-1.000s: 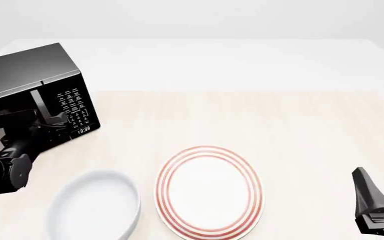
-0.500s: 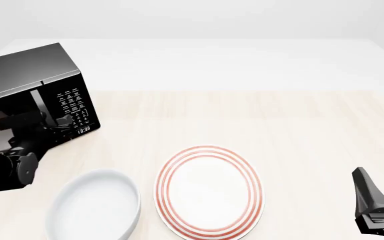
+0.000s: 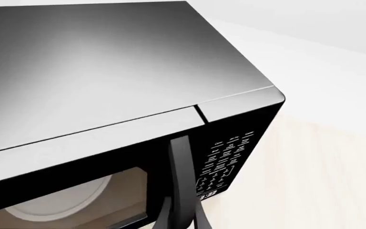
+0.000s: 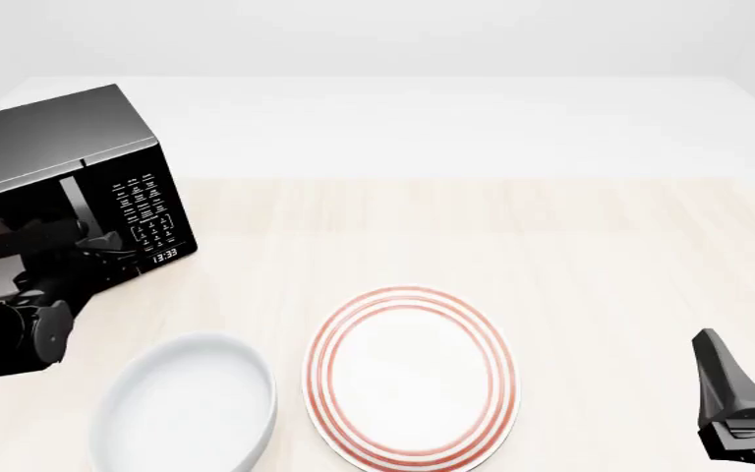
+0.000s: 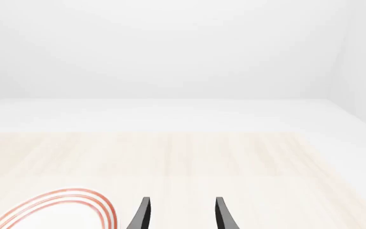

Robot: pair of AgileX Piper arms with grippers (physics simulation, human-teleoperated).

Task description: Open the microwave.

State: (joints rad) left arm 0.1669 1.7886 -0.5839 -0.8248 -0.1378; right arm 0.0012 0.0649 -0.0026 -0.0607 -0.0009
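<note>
The glossy black microwave (image 4: pixel 50 138) stands at the table's far left, angled, with its keypad (image 4: pixel 148 211) and clock facing me. Its door looks closed. In the left wrist view the microwave (image 3: pixel 106 71) fills the frame, and the pale turntable (image 3: pixel 62 200) shows through the window. My left gripper (image 4: pixel 95 241) is at the vertical handle (image 3: pixel 179 167). Its fingers (image 3: pixel 199 218) converge on the handle's lower part, shut on it. My right gripper (image 4: pixel 745 393) hangs low at the near right with its fingers (image 5: pixel 143 214) apart and nothing between them.
A white bowl (image 4: pixel 188 403) sits near the front edge, just right of my left arm (image 4: pixel 11 329). Beside it lies a white plate with red rings (image 4: pixel 411 374), whose edge (image 5: pixel 62 210) also shows in the right wrist view.
My left arm has shifted right and slightly down at the microwave front, bringing its fingers onto the handle. The right arm has not moved.
</note>
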